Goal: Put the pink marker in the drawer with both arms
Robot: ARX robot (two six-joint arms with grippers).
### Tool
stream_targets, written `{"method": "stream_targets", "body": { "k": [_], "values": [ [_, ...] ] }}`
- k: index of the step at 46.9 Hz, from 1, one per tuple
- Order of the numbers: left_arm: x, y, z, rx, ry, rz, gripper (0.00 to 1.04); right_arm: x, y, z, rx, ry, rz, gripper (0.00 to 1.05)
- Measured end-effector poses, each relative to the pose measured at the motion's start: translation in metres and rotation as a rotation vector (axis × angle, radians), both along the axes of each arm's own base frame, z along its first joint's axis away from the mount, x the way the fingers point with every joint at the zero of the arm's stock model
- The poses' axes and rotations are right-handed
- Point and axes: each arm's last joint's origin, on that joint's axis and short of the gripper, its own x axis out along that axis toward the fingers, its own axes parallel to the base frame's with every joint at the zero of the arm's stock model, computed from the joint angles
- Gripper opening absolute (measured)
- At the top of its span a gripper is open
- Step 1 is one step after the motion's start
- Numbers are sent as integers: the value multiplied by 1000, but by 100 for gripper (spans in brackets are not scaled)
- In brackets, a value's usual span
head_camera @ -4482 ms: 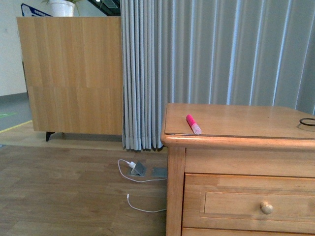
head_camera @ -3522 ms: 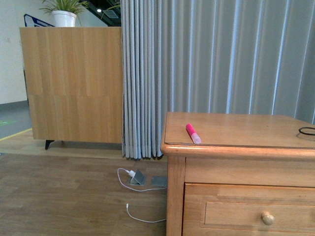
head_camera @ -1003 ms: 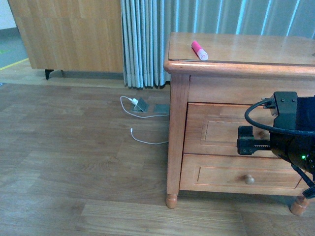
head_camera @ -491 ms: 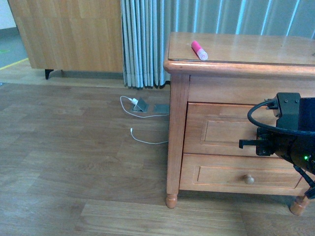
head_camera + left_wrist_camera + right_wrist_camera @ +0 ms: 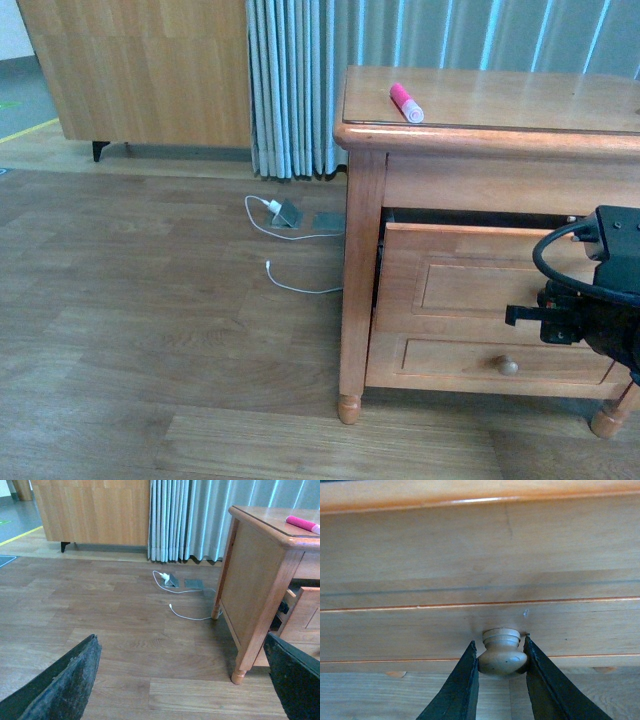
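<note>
The pink marker [image 5: 406, 102] lies on top of the wooden nightstand [image 5: 360, 250], near its left front edge; it also shows in the left wrist view as the pink marker [image 5: 302, 524]. The upper drawer [image 5: 460, 285] is pulled partly out, with a dark gap above its front. My right gripper [image 5: 501, 652] is shut on the drawer knob [image 5: 502, 652], one black finger on each side. In the front view the right gripper [image 5: 525, 315] sits against the drawer front. My left gripper [image 5: 182, 680] stands open low over the floor, left of the nightstand, holding nothing.
A lower drawer with its own knob [image 5: 508, 366] stays closed. White cables and a floor socket [image 5: 285, 214] lie on the wooden floor left of the nightstand. Grey curtains [image 5: 300, 80] and a wooden cabinet [image 5: 140, 70] stand behind.
The upper drawer has slid out toward me with my right gripper on its knob. The right arm has drawn back and to the right. The marker has not moved.
</note>
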Motion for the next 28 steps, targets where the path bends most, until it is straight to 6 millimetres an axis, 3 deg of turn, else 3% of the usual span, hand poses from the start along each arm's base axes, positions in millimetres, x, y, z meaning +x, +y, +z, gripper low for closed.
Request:
{"method": "stream_targets", "body": {
  "k": [17,28],
  "values": [
    [0,0,0,0,0,0,99,-74,-9,7,39,72,11,22],
    [0,0,0,0,0,0,99,-109,-15,7,53,99,21,22]
  ]
}}
